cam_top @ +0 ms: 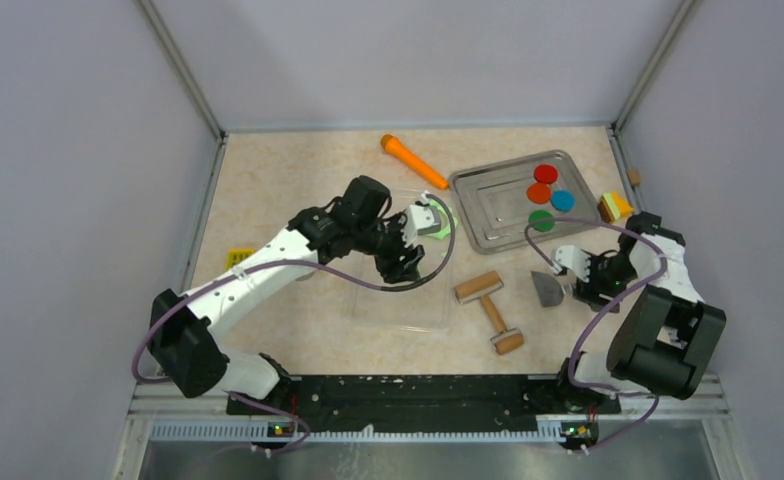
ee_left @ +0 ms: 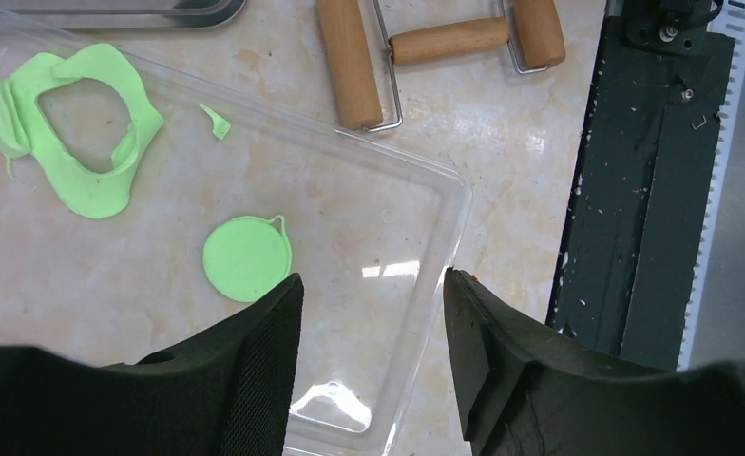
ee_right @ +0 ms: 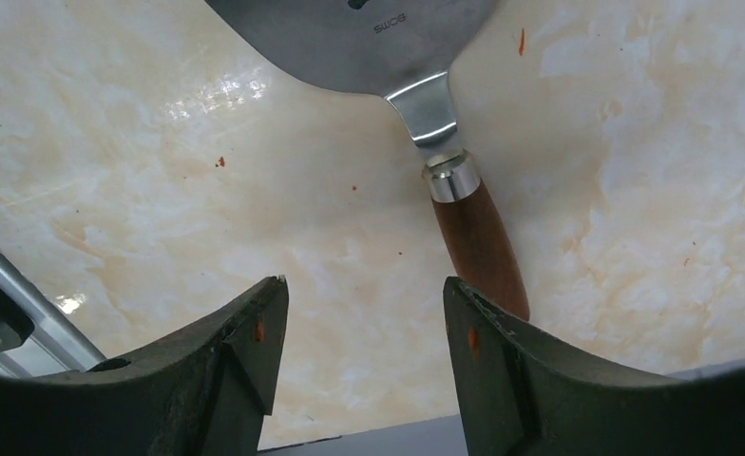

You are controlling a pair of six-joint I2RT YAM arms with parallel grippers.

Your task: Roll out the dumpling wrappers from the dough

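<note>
The dough (ee_left: 76, 182) is a thin lime-green sheet with a round hole, lying on a clear plastic tray (ee_left: 449, 185). It shows in the top view (cam_top: 445, 229) past the left wrist. One round lime-green dumpling wrapper (ee_left: 245, 258) lies flat on the tray, just ahead of my left finger (ee_left: 255, 361). A small dough scrap (ee_left: 217, 122) lies nearby. My left gripper (ee_left: 369, 285) hovers over the tray (cam_top: 404, 262), open and empty. My right gripper (ee_right: 364, 285) is open and empty (cam_top: 575, 284) above the table beside a scraper's wooden handle (ee_right: 478, 237).
One double-ended wooden roller lies right of the plastic tray. The scraper blade (cam_top: 546, 288) lies by the right gripper. A metal tray (cam_top: 488, 210) holds red, orange, blue and dark green discs. An orange tool (cam_top: 413, 160) lies at the back.
</note>
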